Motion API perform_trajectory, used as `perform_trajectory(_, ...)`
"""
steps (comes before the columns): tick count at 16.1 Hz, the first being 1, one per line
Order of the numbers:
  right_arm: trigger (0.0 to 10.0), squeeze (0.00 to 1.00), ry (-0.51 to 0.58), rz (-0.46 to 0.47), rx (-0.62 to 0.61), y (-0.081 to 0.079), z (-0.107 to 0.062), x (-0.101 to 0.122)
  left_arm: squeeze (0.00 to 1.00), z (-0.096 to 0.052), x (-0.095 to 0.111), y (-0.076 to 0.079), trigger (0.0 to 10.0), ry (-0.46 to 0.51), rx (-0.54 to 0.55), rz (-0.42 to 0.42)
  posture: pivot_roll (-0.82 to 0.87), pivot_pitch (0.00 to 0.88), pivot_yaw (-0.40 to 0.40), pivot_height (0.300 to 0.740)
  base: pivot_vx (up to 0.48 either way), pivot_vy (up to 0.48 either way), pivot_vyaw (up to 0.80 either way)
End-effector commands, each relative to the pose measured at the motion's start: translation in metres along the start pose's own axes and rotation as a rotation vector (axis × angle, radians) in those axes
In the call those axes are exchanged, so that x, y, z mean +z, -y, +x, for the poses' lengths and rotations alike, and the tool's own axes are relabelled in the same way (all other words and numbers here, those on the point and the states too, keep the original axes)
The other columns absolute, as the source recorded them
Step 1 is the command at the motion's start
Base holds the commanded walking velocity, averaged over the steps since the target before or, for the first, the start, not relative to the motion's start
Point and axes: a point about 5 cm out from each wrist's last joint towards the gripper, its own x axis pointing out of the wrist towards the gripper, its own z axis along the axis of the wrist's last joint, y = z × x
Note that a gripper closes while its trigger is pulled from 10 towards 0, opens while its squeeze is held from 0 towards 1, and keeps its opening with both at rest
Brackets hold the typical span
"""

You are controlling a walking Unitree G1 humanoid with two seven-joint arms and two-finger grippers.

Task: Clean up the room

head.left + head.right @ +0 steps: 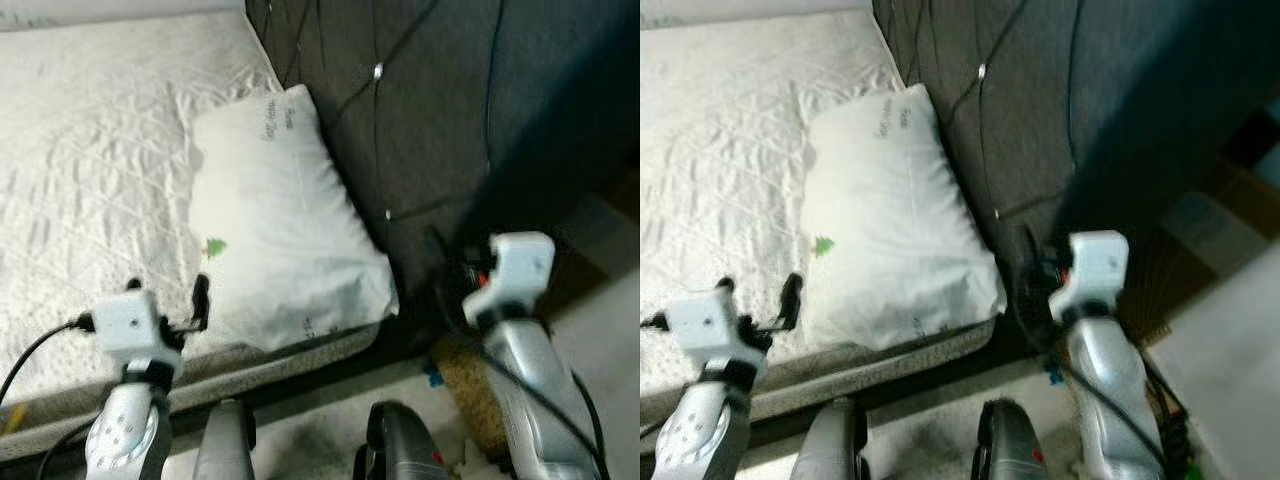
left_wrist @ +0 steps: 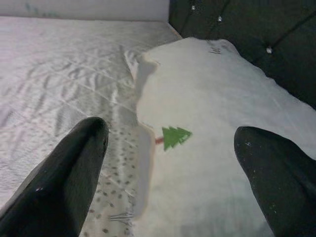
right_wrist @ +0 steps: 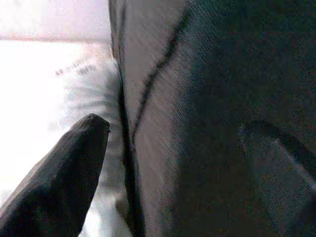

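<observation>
Pillow (image 1: 280,225) on mattress (image 1: 90,160), against headboard (image 1: 430,110) at 3 o'clock. Left gripper (image 2: 170,163) at pillow's 7 o'clock edge; right gripper (image 1: 455,270) beside headboard, 4 o'clock.

A bed (image 1: 80,150) with a white quilted cover is seen; a white pillow (image 1: 280,240) is laid at its 3 o'clock edge.
</observation>
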Motion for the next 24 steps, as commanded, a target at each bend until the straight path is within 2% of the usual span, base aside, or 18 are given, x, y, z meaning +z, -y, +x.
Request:
perform_trajectory(1, 10.0, 0.0, -0.034, -0.005, -0.011, 0.006, -0.01, -0.003, 0.0, -0.002, 0.003, -0.001, 10.0, 0.007, 0.004, 0.005, 0.13, 0.165, -0.018, 0.683, 0.0, 0.0, 0.0)
perform_trajectory(4, 10.0, 0.0, -0.058, -0.024, -0.002, 0.008, -0.021, -0.002, 0.0, 0.0, 0.007, 0.0, 10.0, 0.009, -0.006, 0.008, 0.11, 0.187, -0.015, 0.704, 0.0, 0.0, 0.0)
perform_trajectory(8, 10.0, 0.0, -0.006, -0.019, 0.001, 0.001, -0.008, 0.014, 0.0, 0.004, 0.013, 0.01, 10.0, 0.026, -0.056, 0.01, 0.11, 0.211, -0.022, 0.74, 0.0, 0.0, 0.0)
perform_trajectory(10, 10.0, 0.0, 0.018, -0.004, 0.039, -0.012, -0.001, 0.02, 0.0, 0.007, 0.014, 0.012, 10.0, 0.03, -0.084, 0.014, 0.12, 0.203, -0.017, 0.74, 0.0, 0.0, 0.0)
perform_trajectory(12, 10.0, 0.0, 0.028, 0.011, 0.05, -0.019, 0.005, 0.019, 0.0, 0.01, 0.008, 0.011, 10.0, 0.018, -0.073, 0.011, 0.12, 0.175, -0.014, 0.74, 0.0, 0.0, 0.0)
perform_trajectory(15, 10.0, 0.0, 0.034, 0.038, 0.052, -0.023, 0.022, 0.01, 0.0, 0.017, -0.007, 0.013, 10.0, -0.003, -0.058, 0.0, 0.13, 0.069, -0.02, 0.74, 0.0, 0.0, 0.0)
perform_trajectory(19, 10.0, 0.0, 0.034, 0.063, 0.109, -0.033, 0.038, 0.006, 0.0, 0.031, -0.011, 0.014, 10.0, 0.013, -0.061, 0.007, 0.13, 0.0, -0.025, 0.74, 0.0, 0.0, 0.0)
perform_trajectory(21, 10.0, 0.0, 0.031, 0.044, 0.105, -0.028, 0.035, 0.001, 0.0, 0.035, -0.01, 0.015, 10.0, 0.031, -0.066, 0.007, 0.13, 0.0, -0.031, 0.74, 0.0, 0.0, 0.0)
perform_trajectory(23, 10.0, 0.0, 0.001, 0.027, 0.099, -0.018, 0.024, -0.007, 0.0, 0.032, -0.012, 0.012, 10.0, 0.033, -0.059, 0.006, 0.12, 0.0, -0.033, 0.74, 0.0, 0.0, 0.0)
perform_trajectory(24, 10.0, 0.0, -0.024, 0.017, 0.1, -0.012, 0.013, -0.012, 0.0, 0.028, -0.015, 0.01, 10.0, 0.032, -0.056, -0.004, 0.12, 0.005, -0.034, 0.74, 0.0, 0.0, 0.0)
